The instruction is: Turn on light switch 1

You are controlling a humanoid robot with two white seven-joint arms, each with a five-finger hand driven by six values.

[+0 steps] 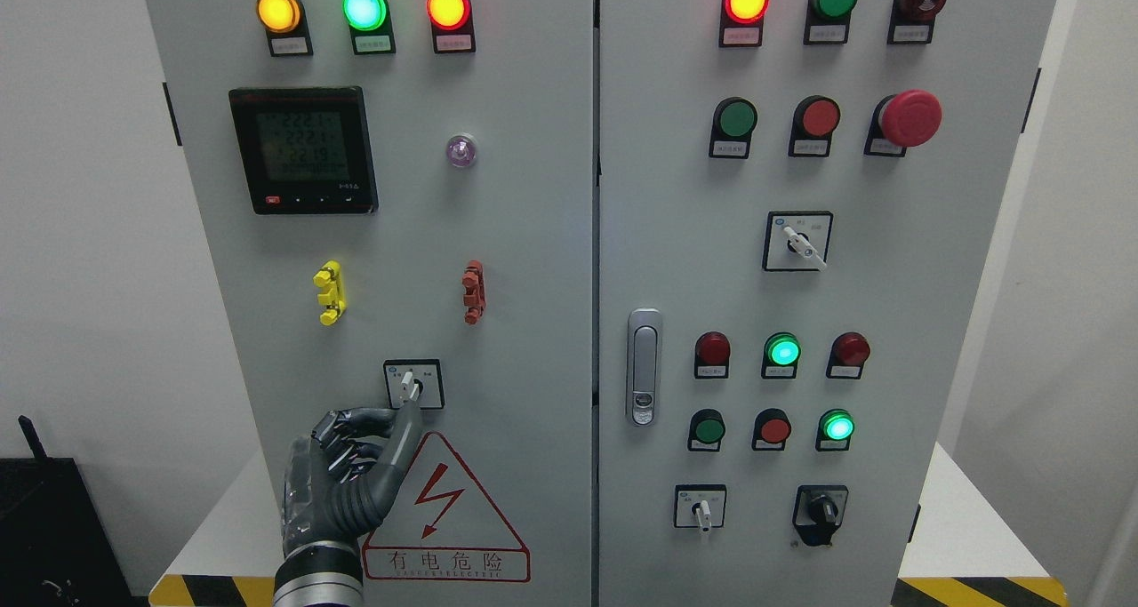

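A small rotary switch (pixel 412 383) with a white lever sits in a black-framed square low on the left cabinet door (pixel 373 234). Its lever points up, tilted slightly left. My left hand (pixel 356 465) comes up from the bottom edge, just below and left of the switch. Its fingertips (pixel 411 404) reach the lower end of the lever, the thumb and a finger close around it. The other fingers are curled. The right arm is out of view.
Lit indicator lamps (pixel 364 9), a digital meter (pixel 304 149), a yellow clip (pixel 330 291) and a red clip (pixel 474 292) sit above the switch. A red warning triangle (pixel 442 518) is below it. The right door holds buttons, a red emergency stop (pixel 909 118), other rotary switches (pixel 798 241) and a door handle (pixel 644 367).
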